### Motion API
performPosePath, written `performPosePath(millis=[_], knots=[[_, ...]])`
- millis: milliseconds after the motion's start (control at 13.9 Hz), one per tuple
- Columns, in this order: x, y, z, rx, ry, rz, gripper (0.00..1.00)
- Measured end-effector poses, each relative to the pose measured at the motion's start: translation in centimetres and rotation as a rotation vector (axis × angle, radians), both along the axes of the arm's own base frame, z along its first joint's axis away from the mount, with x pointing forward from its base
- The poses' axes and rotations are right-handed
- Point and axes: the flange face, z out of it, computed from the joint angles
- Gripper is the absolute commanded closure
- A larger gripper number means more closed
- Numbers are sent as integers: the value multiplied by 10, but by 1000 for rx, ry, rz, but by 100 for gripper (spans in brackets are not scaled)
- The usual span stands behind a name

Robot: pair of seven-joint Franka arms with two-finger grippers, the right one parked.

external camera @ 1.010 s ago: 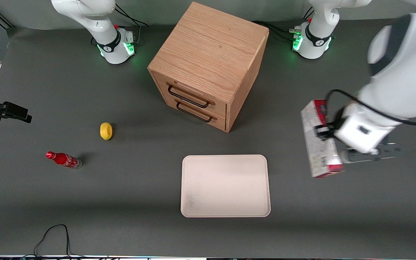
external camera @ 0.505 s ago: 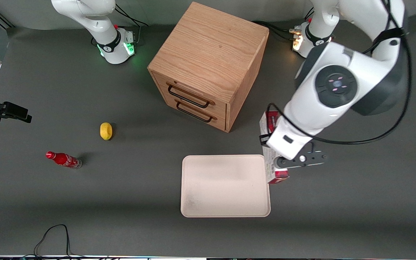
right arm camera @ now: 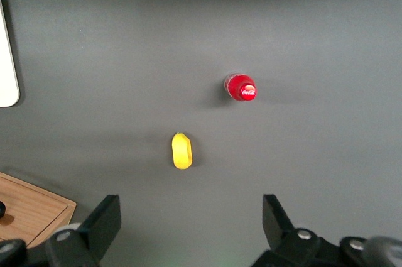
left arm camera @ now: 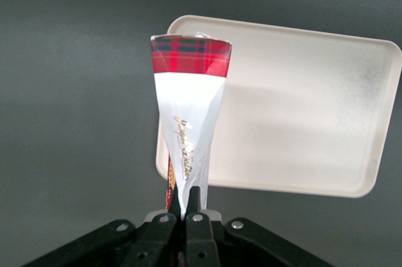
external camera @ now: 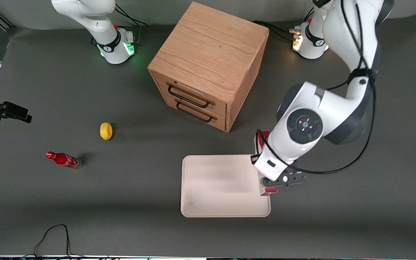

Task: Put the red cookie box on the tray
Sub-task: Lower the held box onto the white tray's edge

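My left gripper [external camera: 268,179] is shut on the red cookie box [external camera: 262,139] and holds it on edge over the rim of the cream-white tray [external camera: 211,187] at the working arm's end. The arm's wrist hides most of the box in the front view; only its red ends show. In the left wrist view the fingers [left arm camera: 195,199] pinch the thin box [left arm camera: 188,116], whose red tartan end stands out over the tray [left arm camera: 301,110]. The tray holds nothing else.
A wooden drawer cabinet [external camera: 209,65] stands farther from the front camera than the tray. A yellow lemon [external camera: 105,130] and a small red soda bottle [external camera: 63,159] lie toward the parked arm's end. A black cable [external camera: 54,234] loops near the table's front edge.
The gripper has carried the box from the working arm's end of the table toward the tray and nearer the front camera, until it is over the tray's rim. The tray has not moved.
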Motion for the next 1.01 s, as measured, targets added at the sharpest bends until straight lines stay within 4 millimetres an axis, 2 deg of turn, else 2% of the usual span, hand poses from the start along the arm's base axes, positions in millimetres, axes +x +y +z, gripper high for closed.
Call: performPosePath(millis=[361,505,722,1010], knots=[[16,0,-96,13,-40,-29,100],[18,0,-124,22,-33,-38,100],[18,1,-143,32,-18,-45,100],[19,1,-153,30,-20,-47,100]])
